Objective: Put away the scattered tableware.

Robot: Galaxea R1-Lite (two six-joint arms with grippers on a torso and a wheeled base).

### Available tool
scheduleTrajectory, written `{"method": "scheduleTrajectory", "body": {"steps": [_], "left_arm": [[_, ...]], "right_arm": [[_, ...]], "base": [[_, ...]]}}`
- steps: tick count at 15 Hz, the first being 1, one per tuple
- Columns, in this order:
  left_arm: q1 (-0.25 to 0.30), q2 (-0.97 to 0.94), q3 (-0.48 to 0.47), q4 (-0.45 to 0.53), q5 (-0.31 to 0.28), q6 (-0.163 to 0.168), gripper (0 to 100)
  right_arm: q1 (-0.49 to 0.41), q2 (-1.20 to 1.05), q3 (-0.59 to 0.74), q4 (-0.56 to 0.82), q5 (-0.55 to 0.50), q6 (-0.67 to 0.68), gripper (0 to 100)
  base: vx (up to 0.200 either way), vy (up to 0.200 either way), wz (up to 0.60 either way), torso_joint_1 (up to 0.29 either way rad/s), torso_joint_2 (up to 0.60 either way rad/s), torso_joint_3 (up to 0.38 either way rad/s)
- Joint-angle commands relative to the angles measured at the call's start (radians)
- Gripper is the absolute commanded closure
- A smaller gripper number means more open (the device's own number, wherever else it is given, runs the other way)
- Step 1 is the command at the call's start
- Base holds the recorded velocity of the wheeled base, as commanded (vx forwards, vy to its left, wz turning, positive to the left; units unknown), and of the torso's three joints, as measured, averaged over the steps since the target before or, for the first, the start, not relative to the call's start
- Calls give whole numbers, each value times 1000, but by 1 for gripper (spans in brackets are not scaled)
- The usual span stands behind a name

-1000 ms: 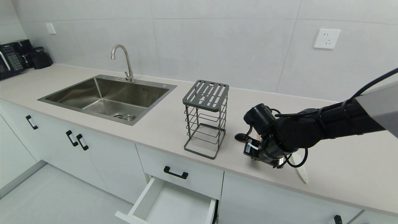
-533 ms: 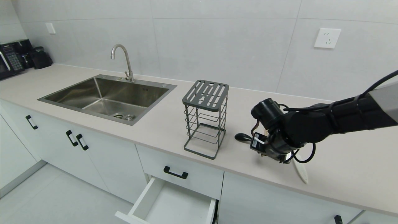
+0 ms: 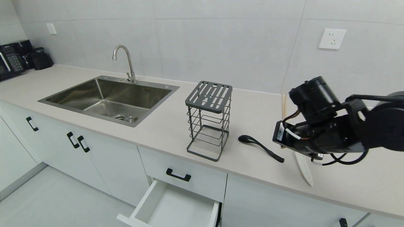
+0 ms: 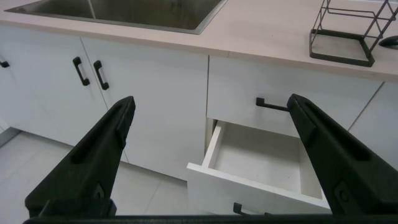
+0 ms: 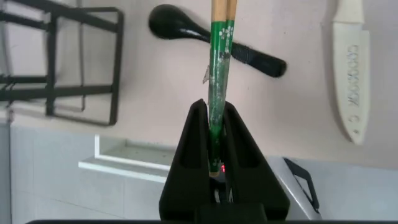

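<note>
Right gripper [image 5: 215, 115] is pinching a pair of chopsticks [image 5: 219, 56] by their green end, with the long axis running straight out past the fingertips. In the head view they are standing nearly upright above the table [image 3: 164, 132]. Their far tips are cut off at the wrist view's edge. A black spoon [image 3: 260, 146] and a white knife [image 3: 304, 170] are lying on the table beneath. Left gripper [image 4: 211, 155] is hanging wide open, facing the open drawer [image 4: 249, 182].
</note>
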Motion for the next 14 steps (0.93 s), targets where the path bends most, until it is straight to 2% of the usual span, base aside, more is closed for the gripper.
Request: {"method": "scheduleTrajectory", "body": {"steps": [1,2,4,7,9,12,14], "left_arm": [[0,1,0,0,0,0,0],[0,1,0,0,0,0,0],[0,1,0,0,0,0,0],[0,1,0,0,0,0,0],[0,1,0,0,0,0,0],[0,1,0,0,0,0,0],[0,1,0,0,0,0,0]], "right_arm": [[63,-225,116,-49,9,-88,100],[78,-292,206,-138,29,-209,100],[78,-377,346,-277,138,-390,100],[80,-440,467,-382,286,-597,100],[80,-438,470,-382,311,-665,100],[86,-438,473,-380,473,-855,100],[97,-426,476,-377,518,-938,100]], "base": [[0,0,0,0,0,0],[0,0,0,0,0,0],[0,0,0,0,0,0],[0,0,0,0,0,0],[0,0,0,0,0,0],[0,0,0,0,0,0],[0,0,0,0,0,0]]}}
